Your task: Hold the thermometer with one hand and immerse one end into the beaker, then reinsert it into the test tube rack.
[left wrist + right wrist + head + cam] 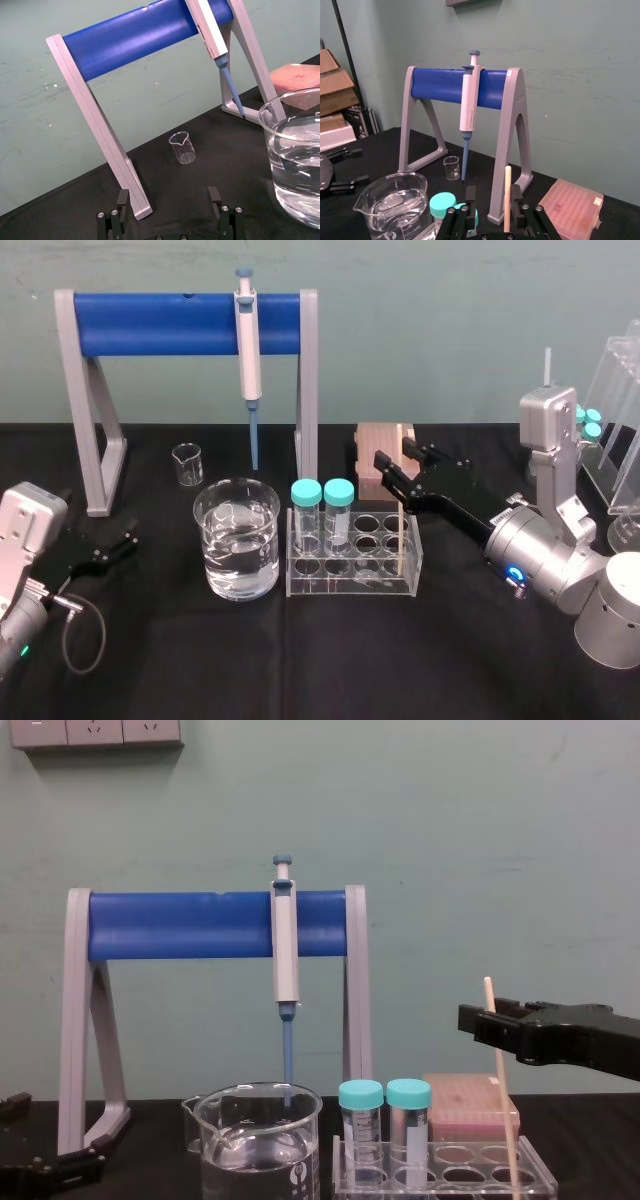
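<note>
Straddling the thermometer [500,1085], your right tool [493,194] stands open. In the right wrist view the rod rises between the two black fingers, close to one and clear of the other, so nothing is gripped any longer. The thermometer sits in a hole at the right end of the rack [350,585]. Its long axis is nearly upright with a slight lean, and in the chest view its top pokes above the fingers. You reach it from the right, level with its upper part. The beaker [240,575], part full of clear liquid, stands just left of the rack. Once you open wider and move off, the rod stays in the rack. Your left tool [168,192] rests open on the bench at the left side, well apart from the rack, so the right arm is much the nearer.
</note>
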`<state>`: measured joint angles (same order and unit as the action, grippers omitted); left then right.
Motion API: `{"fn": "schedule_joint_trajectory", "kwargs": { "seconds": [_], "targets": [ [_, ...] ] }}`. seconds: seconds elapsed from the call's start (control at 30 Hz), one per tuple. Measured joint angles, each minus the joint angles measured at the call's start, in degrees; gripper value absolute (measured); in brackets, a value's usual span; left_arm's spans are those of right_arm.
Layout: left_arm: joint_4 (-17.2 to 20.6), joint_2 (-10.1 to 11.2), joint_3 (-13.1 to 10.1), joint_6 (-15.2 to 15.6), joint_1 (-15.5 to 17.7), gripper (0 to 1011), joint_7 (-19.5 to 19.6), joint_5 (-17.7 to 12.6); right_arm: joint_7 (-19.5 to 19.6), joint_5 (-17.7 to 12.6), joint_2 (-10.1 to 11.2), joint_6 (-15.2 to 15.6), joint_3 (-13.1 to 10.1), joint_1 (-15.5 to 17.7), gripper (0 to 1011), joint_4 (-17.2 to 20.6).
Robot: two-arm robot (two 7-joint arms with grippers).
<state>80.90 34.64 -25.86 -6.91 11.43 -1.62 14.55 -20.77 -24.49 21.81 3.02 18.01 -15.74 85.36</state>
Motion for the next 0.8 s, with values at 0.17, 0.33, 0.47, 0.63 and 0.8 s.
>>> {"fn": "schedule_joint_trajectory", "kwargs": {
  "seconds": [0.17, 0.33, 0.47, 0.63, 0.8],
  "targets": [
    [0.0, 0.0, 0.0, 0.0, 0.0, 1004, 0.0, 0.0, 0.02, 0.0, 0.0, 0.0, 0.0, 0.0, 599, 0.0],
    [0.0, 0.0, 0.0, 0.0, 0.0, 1004, 0.0, 0.0, 0.04, 0.0, 0.0, 0.0, 0.0, 0.0, 739, 0.0],
    [0.0, 0.0, 0.0, 0.0, 0.0, 1004, 0.0, 0.0, 0.05, 0.0, 0.0, -0.01, 0.0, 0.0, 872, 0.0],
    [0.0, 0.0, 0.0, 0.0, 0.0, 1004, 0.0, 0.0, 0.05, 0.0, 0.0, 0.0, 0.0, 0.0, 985, 0.0],
    [0.0, 0.0, 0.0, 0.0, 0.0, 1004, 0.0, 0.0, 0.05, 0.0, 0.0, -0.01, 0.0, 0.0, 1000, 0.0]
  ]
}}
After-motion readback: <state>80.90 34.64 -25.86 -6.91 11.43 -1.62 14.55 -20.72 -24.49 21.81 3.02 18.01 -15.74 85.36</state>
